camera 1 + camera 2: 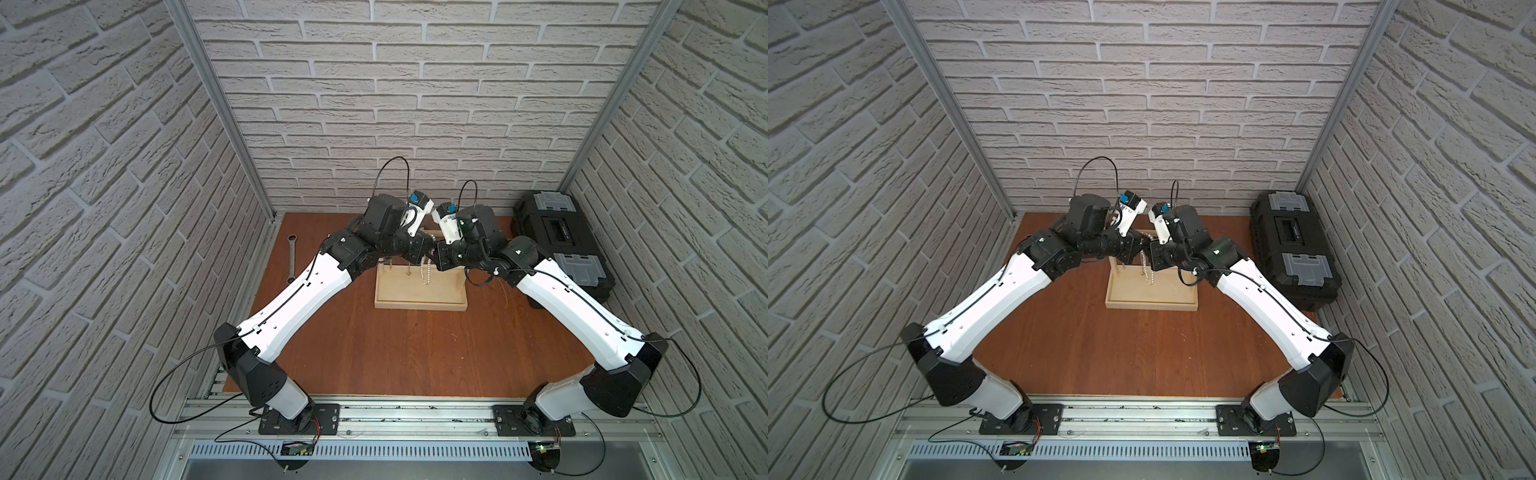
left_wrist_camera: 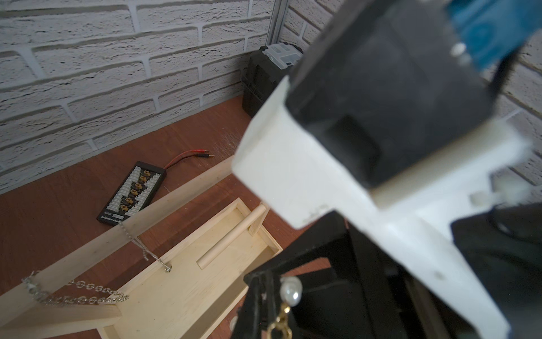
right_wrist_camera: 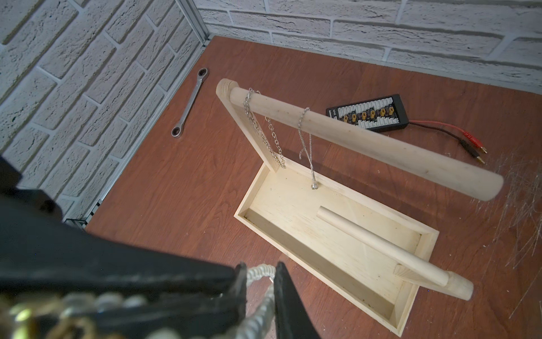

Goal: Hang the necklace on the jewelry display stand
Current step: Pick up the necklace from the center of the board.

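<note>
The necklace (image 1: 424, 270) is a pearl strand with a gold clasp. It dangles over the tray of the jewelry display stand (image 1: 419, 305), between my two grippers. The left gripper (image 2: 259, 278) is shut on its clasp end, and one pearl (image 2: 290, 290) shows beside the black fingers. The right gripper (image 3: 259, 271) has its jaws part open around a loop of the pearl strand (image 3: 258, 317). In both top views the grippers meet tip to tip above the stand (image 1: 1150, 305). Its dowel bar (image 3: 366, 141) carries two silver chains (image 3: 264, 129).
A black toolbox (image 1: 557, 245) stands at the back right. A wrench (image 1: 292, 259) lies at the back left. A black connector board (image 3: 368, 113) with red and black leads lies behind the stand. Brick walls close in on three sides.
</note>
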You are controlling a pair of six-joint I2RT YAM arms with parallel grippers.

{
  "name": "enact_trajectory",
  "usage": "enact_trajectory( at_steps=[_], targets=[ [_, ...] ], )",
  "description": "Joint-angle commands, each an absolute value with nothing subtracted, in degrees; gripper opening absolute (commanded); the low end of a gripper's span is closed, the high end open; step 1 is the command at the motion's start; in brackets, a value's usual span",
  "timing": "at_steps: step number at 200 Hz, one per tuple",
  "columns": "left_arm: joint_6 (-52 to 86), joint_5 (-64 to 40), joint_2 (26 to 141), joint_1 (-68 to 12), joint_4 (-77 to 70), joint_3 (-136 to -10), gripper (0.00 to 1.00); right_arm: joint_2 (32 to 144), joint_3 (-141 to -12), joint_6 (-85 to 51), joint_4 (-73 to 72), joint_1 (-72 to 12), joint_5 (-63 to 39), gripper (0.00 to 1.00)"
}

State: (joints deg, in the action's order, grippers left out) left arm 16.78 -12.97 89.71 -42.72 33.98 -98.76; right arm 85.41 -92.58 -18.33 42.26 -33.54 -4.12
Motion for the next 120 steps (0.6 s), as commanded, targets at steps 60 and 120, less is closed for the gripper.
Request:
enact_trajectory(
  at_steps=[60,120],
  targets=[
    [16.1,-12.7,97.9,-43.2,34.9,-107.2,0.10,85.6,-96.8,-13.9,37.1,-29.3,1.9,0.19],
    [16.5,-13.2,104.2,-42.7,34.9,-114.3,0.10,88.5,-98.8,-11.8,36.0,-26.3,3.4,0.18]
  ],
)
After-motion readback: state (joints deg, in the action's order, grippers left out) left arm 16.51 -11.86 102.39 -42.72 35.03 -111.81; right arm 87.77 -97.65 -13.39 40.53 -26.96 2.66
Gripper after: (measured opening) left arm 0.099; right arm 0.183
